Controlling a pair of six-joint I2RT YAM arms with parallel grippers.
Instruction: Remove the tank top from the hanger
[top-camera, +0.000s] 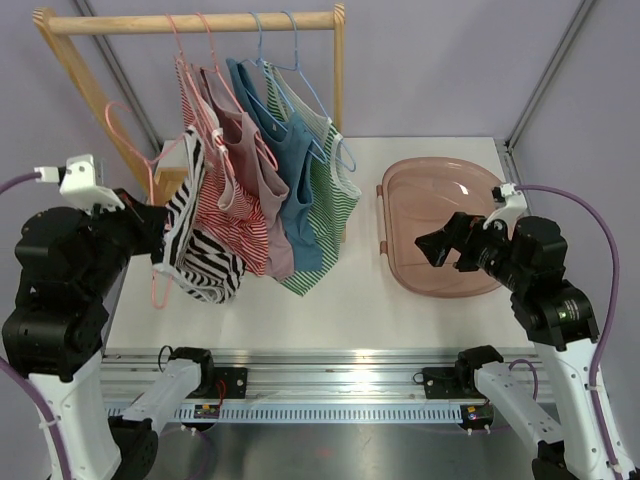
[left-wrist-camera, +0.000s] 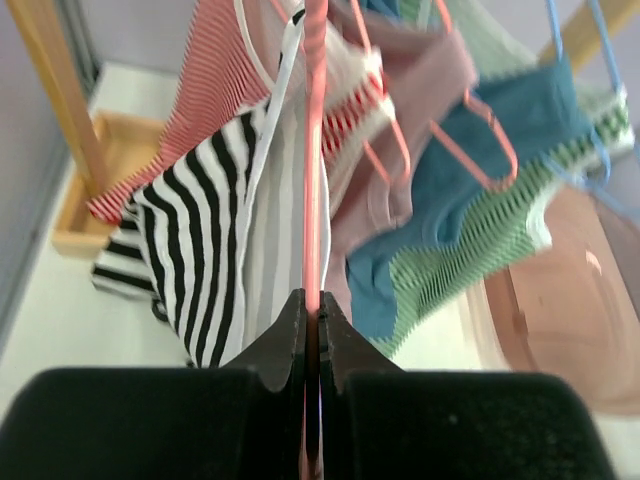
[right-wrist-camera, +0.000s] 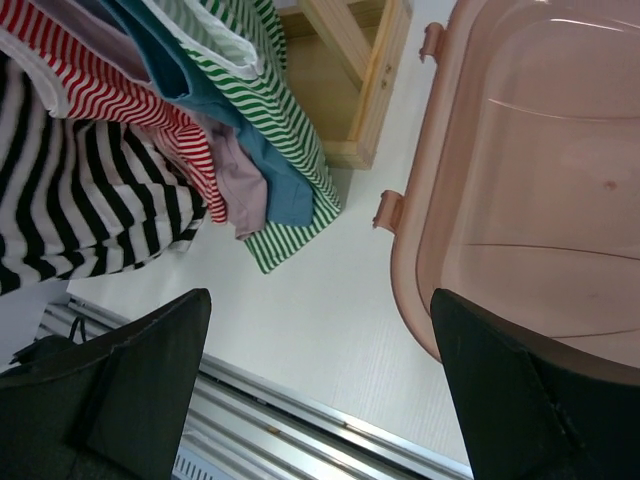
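A black-and-white striped tank top hangs on a pink hanger, off the rail and to the left of the other clothes. My left gripper is shut on that hanger. In the left wrist view the jaws pinch the thin pink hanger wire, with the striped tank top draped just left of it. My right gripper hovers open over the near edge of the pink basin. Nothing lies between its fingers. The striped tank top shows at that view's far left.
A wooden rack carries red-striped, mauve, blue and green-striped tops on pink and blue hangers. Its wooden base stands on the white table at the back left. The basin fills the table's right side. A metal rail runs along the near edge.
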